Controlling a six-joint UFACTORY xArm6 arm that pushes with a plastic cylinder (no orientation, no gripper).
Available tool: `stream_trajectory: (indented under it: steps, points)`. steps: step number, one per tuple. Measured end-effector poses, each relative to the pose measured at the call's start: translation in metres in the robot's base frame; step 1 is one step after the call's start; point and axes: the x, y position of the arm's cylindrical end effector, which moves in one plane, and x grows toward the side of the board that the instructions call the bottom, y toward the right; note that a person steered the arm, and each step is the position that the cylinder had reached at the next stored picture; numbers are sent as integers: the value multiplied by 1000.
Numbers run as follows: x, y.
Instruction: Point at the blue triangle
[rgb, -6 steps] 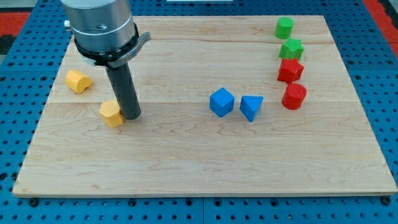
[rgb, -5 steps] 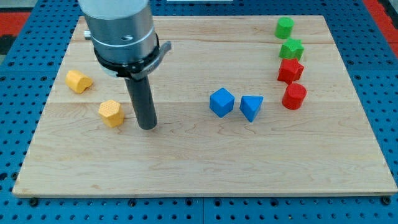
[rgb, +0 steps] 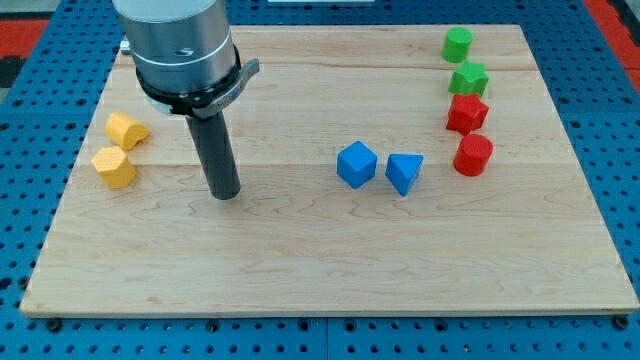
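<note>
The blue triangle (rgb: 404, 172) lies right of the board's middle, touching or nearly touching a blue cube (rgb: 356, 164) on its left. My tip (rgb: 226, 194) rests on the board well to the left of both blue blocks, about a third of the board's width from the triangle. Two yellow blocks lie left of the tip: one (rgb: 115, 168) near the left edge and one (rgb: 126, 131) just above it.
A column of blocks stands at the view's right: a green one (rgb: 458, 44) at the top, a green star-like one (rgb: 468, 78), a red one (rgb: 466, 113), and a red cylinder (rgb: 473, 155) just right of the blue triangle. The wooden board (rgb: 320, 270) lies on a blue pegboard.
The lower yellow block now lies further left, near the board's left edge. My tip went right, then came back slightly left. The blue blocks have not moved.
</note>
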Motion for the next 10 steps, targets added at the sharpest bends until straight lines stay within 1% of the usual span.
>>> stream_trajectory:
  steps: [4, 6, 7, 8, 9, 10]
  points:
    - [5, 52]
    - [23, 118]
    - [56, 138]
    - [103, 207]
    - [71, 230]
    - [10, 199]
